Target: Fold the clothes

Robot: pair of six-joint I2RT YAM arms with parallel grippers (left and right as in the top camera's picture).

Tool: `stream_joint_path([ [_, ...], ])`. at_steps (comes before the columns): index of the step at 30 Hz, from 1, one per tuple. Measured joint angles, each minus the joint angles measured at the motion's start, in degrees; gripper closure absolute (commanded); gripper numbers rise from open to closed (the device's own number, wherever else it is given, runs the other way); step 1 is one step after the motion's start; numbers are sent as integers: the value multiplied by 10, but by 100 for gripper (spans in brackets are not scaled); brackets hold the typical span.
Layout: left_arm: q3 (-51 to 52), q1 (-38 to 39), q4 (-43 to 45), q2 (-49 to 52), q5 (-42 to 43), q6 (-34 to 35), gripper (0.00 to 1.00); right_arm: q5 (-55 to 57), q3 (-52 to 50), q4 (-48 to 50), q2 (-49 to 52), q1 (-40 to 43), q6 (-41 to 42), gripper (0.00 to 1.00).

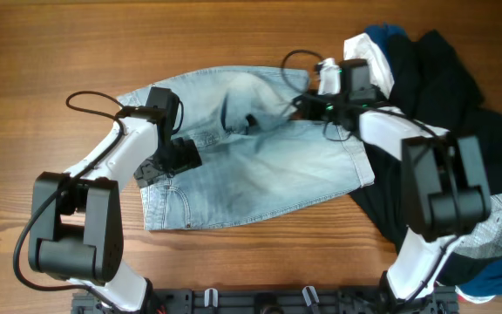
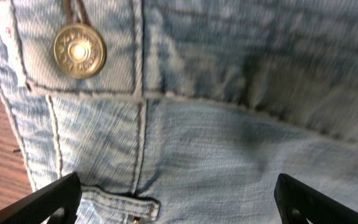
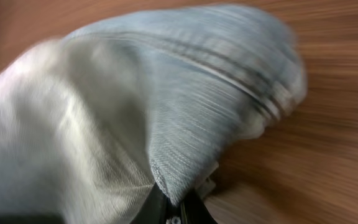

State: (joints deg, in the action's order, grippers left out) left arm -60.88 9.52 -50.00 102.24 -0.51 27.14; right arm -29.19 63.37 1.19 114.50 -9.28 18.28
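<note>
across the middle of the tabletop (image 1: 42, 52) i see the jeans (image 1: 260, 166) lying mostly flat. they are pale-blue faded denim with a fine diagonal weave, creased into soft ridges toward the far edge. on their left side my left gripper (image 2: 176, 205) sits at the waistband, its black fingers (image 2: 45, 200) spread wide with denim showing between them. a round brass button (image 2: 79, 51) and doubled tan stitching run close by. further right, my right gripper (image 3: 174, 213) is pinching a rounded fold of the jeans, blue outside and whitish inside, held above the wood grain; that view is blurred. toward the right edge a heap of other garments (image 1: 460, 113) lies crumpled, mostly black with white and blue showing, just beside the jeans.
</note>
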Motion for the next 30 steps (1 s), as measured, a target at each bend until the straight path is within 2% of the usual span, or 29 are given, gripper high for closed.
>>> stream_joint_path([
  [1,0,0,5,0,0,0,0,17,11,-25,-18,18,3,95],
  [2,0,0,11,0,1,0,0,46,31,-52,-42,34,4,73],
  [4,1,0,19,0,2,0,0,83,61,-82,-72,42,-2,17],
  [5,1,0,22,0,3,0,0,110,83,-101,-88,42,-8,6],
  [6,1,0,23,0,4,0,0,132,102,-115,-101,40,-17,0],
  [9,1,0,23,0,4,0,0,163,118,-181,-116,37,-39,0],
  [14,1,0,29,0,4,0,0,208,113,-351,-115,37,-45,0],
  [15,1,0,32,0,4,0,6,224,112,-390,-115,37,-40,1],
  [18,1,0,42,0,4,3,38,254,112,-449,-115,37,-29,0],
  [19,1,0,49,0,4,3,44,262,112,-465,-115,37,-28,1],
  [23,15,0,91,0,4,0,54,278,111,-518,-123,37,-23,0],
  [25,30,0,110,-3,4,0,62,282,111,-536,-152,37,-20,0],
  [28,56,0,145,-14,1,0,82,282,111,-553,-216,37,-18,1],
  [30,70,-5,156,-23,-9,-3,83,282,111,-564,-246,37,-18,0],
])
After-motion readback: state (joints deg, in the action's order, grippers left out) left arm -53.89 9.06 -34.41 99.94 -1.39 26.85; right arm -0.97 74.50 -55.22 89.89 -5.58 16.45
